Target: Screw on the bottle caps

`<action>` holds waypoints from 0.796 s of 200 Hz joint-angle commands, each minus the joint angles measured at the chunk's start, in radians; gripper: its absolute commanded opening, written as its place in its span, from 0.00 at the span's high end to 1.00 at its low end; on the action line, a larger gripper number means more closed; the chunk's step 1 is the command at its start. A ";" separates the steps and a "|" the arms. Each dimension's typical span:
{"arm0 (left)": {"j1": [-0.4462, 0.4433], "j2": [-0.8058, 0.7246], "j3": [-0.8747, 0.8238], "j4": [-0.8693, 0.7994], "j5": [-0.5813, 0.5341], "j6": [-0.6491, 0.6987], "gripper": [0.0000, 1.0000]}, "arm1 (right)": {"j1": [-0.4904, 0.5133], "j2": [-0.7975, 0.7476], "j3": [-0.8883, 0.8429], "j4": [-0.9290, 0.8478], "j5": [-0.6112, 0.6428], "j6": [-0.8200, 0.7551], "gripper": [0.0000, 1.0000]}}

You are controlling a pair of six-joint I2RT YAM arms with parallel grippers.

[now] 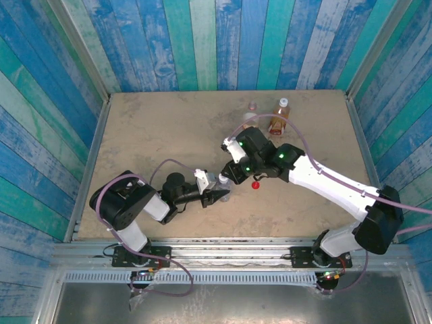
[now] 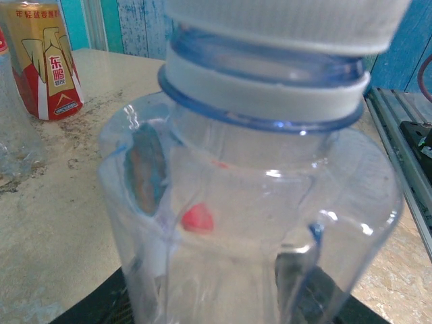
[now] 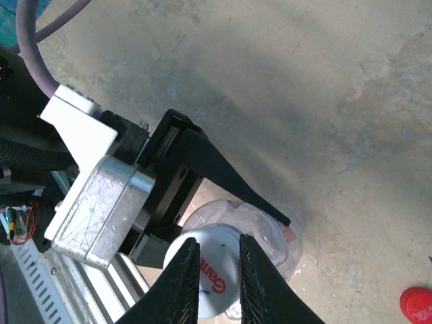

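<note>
Supporting surface: a flat table with a mottled sand-coloured top, closed in along its left, far and right edges by walls of blue and green painted planks. Four items rest on it. At the far edge, right of its midpoint, stand a plastic bottle of amber liquid with an orange label and, just beside it on the left, a clear plastic bottle. About mid-width, nearer the near edge, a clear bluish plastic bottle stands upright. A bright red round plastic screw cap lies just to its right, not touching it.
</note>
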 commanded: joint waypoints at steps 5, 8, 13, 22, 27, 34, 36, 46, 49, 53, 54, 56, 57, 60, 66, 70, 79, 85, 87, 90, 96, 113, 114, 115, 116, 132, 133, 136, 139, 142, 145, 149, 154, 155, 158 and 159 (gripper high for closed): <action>0.001 -0.020 0.011 -0.060 -0.025 -0.025 0.54 | 0.003 -0.042 -0.051 -0.052 -0.037 0.040 0.81; 0.001 -0.019 0.013 -0.061 -0.024 -0.025 0.54 | 0.003 -0.047 -0.055 -0.051 -0.039 0.043 0.81; 0.002 -0.017 0.013 -0.061 -0.026 -0.025 0.54 | 0.003 -0.054 -0.061 -0.049 -0.045 0.047 0.81; 0.001 -0.014 0.016 -0.062 -0.027 -0.025 0.54 | 0.003 -0.068 -0.072 -0.040 -0.059 0.057 0.82; 0.001 -0.014 0.016 -0.064 -0.026 -0.023 0.54 | 0.003 -0.075 -0.079 -0.032 -0.069 0.060 0.82; 0.002 -0.010 0.017 -0.066 -0.025 -0.018 0.54 | 0.002 -0.084 -0.087 -0.021 -0.085 0.064 0.82; 0.003 -0.009 0.017 -0.065 -0.025 -0.017 0.54 | 0.003 -0.088 -0.089 -0.019 -0.090 0.065 0.82; 0.001 -0.006 0.018 -0.062 -0.023 -0.012 0.54 | 0.004 -0.099 -0.094 -0.008 -0.094 0.069 0.82; 0.001 -0.004 0.018 -0.062 -0.021 -0.011 0.54 | 0.003 -0.103 -0.096 -0.004 -0.089 0.069 0.82; 0.000 -0.003 0.018 -0.062 -0.020 -0.009 0.54 | 0.003 -0.107 -0.096 -0.002 -0.079 0.070 0.81; 0.001 -0.003 0.019 -0.063 -0.020 -0.008 0.54 | 0.003 -0.108 -0.096 -0.001 -0.076 0.070 0.81; 0.000 -0.002 0.019 -0.063 -0.020 -0.009 0.54 | 0.003 -0.110 -0.096 -0.001 -0.068 0.070 0.80; 0.000 -0.002 0.019 -0.064 -0.019 -0.007 0.54 | 0.003 -0.110 -0.095 -0.001 -0.065 0.070 0.80; 0.000 -0.002 0.019 -0.065 -0.018 -0.007 0.54 | 0.002 -0.112 -0.095 0.000 -0.049 0.071 0.78; 0.001 -0.001 0.021 -0.067 -0.014 -0.006 0.54 | -0.002 -0.115 -0.091 0.002 -0.029 0.075 0.73; 0.001 -0.001 0.022 -0.068 -0.014 -0.005 0.54 | -0.006 -0.115 -0.090 0.007 -0.023 0.077 0.70; 0.001 -0.002 0.021 -0.068 -0.011 -0.004 0.54 | -0.022 -0.112 -0.087 0.020 -0.023 0.082 0.66; 0.001 -0.004 0.021 -0.070 -0.009 -0.005 0.54 | -0.032 -0.107 -0.083 0.032 -0.030 0.084 0.63; 0.001 -0.004 0.020 -0.071 -0.009 -0.004 0.54 | -0.035 -0.104 -0.082 0.037 -0.032 0.083 0.63; 0.001 -0.004 0.019 -0.072 -0.008 -0.002 0.54 | -0.041 -0.101 -0.081 0.043 -0.036 0.085 0.62; 0.000 -0.006 0.019 -0.073 -0.007 -0.001 0.53 | -0.048 -0.090 -0.075 0.053 -0.045 0.083 0.62; 0.000 -0.008 0.016 -0.079 -0.010 0.004 0.53 | -0.062 -0.042 -0.043 0.062 -0.082 0.060 0.64; 0.001 -0.008 0.016 -0.080 -0.009 0.004 0.53 | -0.063 -0.038 -0.040 0.061 -0.085 0.059 0.64; 0.001 -0.008 0.016 -0.080 -0.011 0.004 0.53 | -0.063 -0.035 -0.037 0.060 -0.087 0.057 0.64; 0.001 -0.009 0.017 -0.080 -0.010 0.003 0.53 | -0.064 -0.031 -0.034 0.059 -0.089 0.055 0.65; 0.002 -0.011 0.013 -0.080 -0.014 0.006 0.53 | -0.070 0.025 0.009 0.035 -0.124 0.021 0.70; 0.002 -0.011 0.013 -0.080 -0.015 0.005 0.53 | -0.070 0.028 0.011 0.034 -0.126 0.019 0.70; 0.002 -0.012 0.013 -0.082 -0.015 0.005 0.53 | -0.069 0.036 0.016 0.030 -0.130 0.016 0.72; 0.001 -0.013 0.013 -0.083 -0.018 0.004 0.53 | -0.069 0.040 0.021 0.027 -0.135 0.014 0.73; 0.001 -0.014 0.015 -0.084 -0.018 0.003 0.53 | -0.069 0.047 0.022 0.027 -0.138 0.014 0.74; 0.002 -0.014 0.015 -0.086 -0.018 0.003 0.53 | -0.069 0.050 0.022 0.027 -0.141 0.012 0.75; 0.000 -0.015 0.015 -0.086 -0.017 0.001 0.53 | -0.070 0.052 0.020 0.029 -0.144 0.014 0.76; 0.001 -0.015 0.016 -0.090 -0.018 -0.001 0.53 | -0.069 0.050 0.013 0.032 -0.147 0.016 0.77; 0.001 -0.015 0.016 -0.090 -0.018 -0.001 0.54 | -0.070 0.049 0.011 0.033 -0.147 0.016 0.78; 0.001 -0.015 0.018 -0.091 -0.018 -0.003 0.54 | -0.070 0.045 0.006 0.036 -0.148 0.018 0.79; 0.001 -0.015 0.019 -0.091 -0.018 -0.004 0.54 | -0.070 0.044 0.004 0.037 -0.148 0.020 0.79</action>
